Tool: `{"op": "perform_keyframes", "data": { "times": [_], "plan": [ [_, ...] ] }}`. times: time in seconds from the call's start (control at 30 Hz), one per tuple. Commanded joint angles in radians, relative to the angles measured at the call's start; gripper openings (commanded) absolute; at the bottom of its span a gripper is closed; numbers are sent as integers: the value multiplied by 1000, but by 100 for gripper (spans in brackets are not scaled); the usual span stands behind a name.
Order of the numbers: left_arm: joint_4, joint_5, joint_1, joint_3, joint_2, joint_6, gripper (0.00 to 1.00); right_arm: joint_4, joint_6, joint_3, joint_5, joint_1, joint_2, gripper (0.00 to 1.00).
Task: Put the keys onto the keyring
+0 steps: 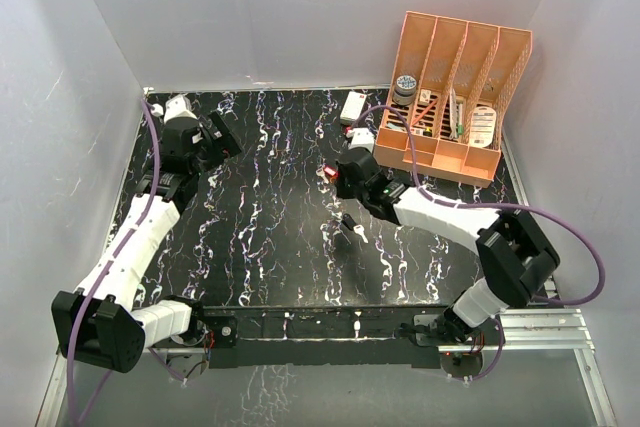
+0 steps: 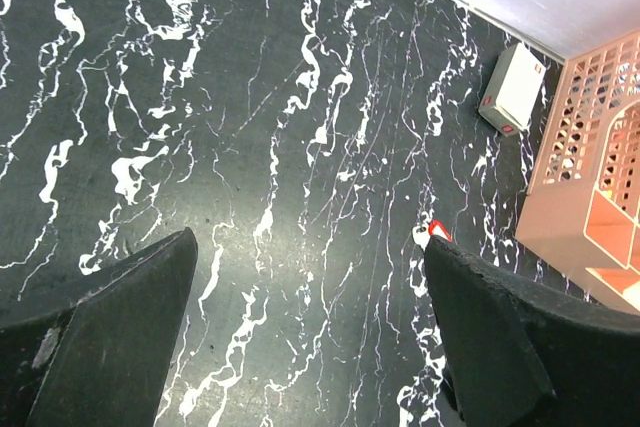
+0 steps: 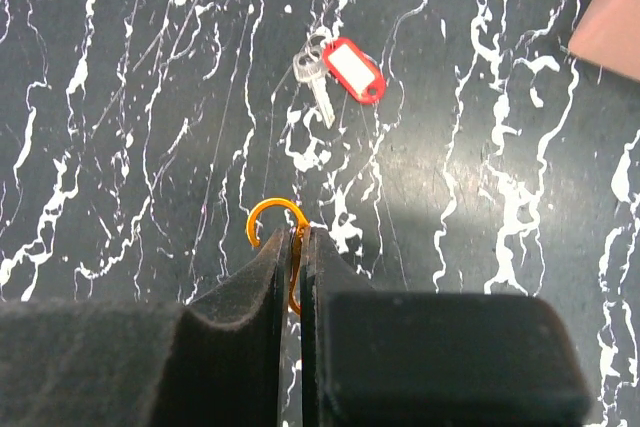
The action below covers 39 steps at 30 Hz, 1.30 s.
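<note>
In the right wrist view my right gripper [image 3: 301, 232] is shut on the thin orange keyring [image 3: 272, 215], whose curved end sticks out beyond the fingertips well above the tabletop. The red-headed key [image 3: 352, 69] lies flat a little ahead of it, silvery blade pointing back toward the ring. From above, that key [image 1: 330, 171] sits just left of the right gripper [image 1: 345, 177], and the black-headed key [image 1: 350, 227] lies nearer the front. My left gripper [image 1: 222, 141] hovers open at the far left with nothing between its fingers [image 2: 140, 297]. A sliver of the red key [image 2: 439, 231] peeks past the right finger.
A white rectangular box [image 1: 353, 106] lies near the back edge. An orange desk organizer [image 1: 450, 97] with several compartments stands at the back right. White walls close in the black marbled table [image 1: 270, 247] on three sides.
</note>
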Motion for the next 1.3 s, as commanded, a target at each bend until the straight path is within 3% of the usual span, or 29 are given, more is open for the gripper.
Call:
{"op": "perform_keyframes", "data": {
  "times": [0.0,0.2,0.43,0.67,0.87,1.03,1.27],
  "plan": [
    [53,101,5,-16,4,-4,94,76,52,-55,-21,1,-71,0],
    [95,185,-10,-37,12,-15,90,49,46,-77,35,0,-121,0],
    [138,200,-101,-151,-33,-31,89,9,56,-93,106,-25,-156,0],
    [146,142,-223,-166,-8,-49,87,-64,59,-101,236,-35,-184,0],
    [164,89,-335,-138,59,-55,87,-72,62,-131,238,-49,-212,0],
    [187,78,-370,-129,101,-61,87,-17,59,-177,218,-53,-248,0],
    [205,65,-393,-127,117,-62,87,223,68,-322,161,-57,-366,0]
  ]
}}
